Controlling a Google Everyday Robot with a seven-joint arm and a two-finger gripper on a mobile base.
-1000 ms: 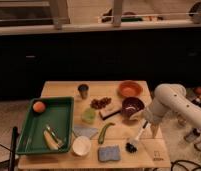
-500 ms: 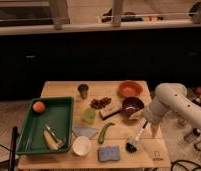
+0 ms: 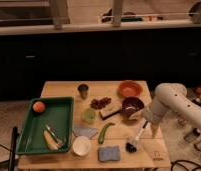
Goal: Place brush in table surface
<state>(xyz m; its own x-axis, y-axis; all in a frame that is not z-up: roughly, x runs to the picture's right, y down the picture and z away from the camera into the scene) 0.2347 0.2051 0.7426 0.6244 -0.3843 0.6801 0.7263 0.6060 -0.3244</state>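
The brush (image 3: 138, 135) has a slim white handle slanting down to a dark round bristle head that sits at the table surface (image 3: 61, 90) near its front right edge. The table surface is a light tan wooden top. My gripper (image 3: 146, 123) is at the end of the white arm (image 3: 170, 101) coming in from the right, right at the upper end of the brush handle. It does not hold the handle.
A green tray (image 3: 29, 131) at left holds an orange fruit (image 3: 39, 106) and a banana (image 3: 50, 140). Also on the table: metal cup (image 3: 83, 90), orange bowl (image 3: 130, 89), dark bowl (image 3: 132, 105), grapes (image 3: 99, 103), green cup (image 3: 88, 115), green chilli (image 3: 104, 132), white bowl (image 3: 81, 146), blue sponge (image 3: 110, 153).
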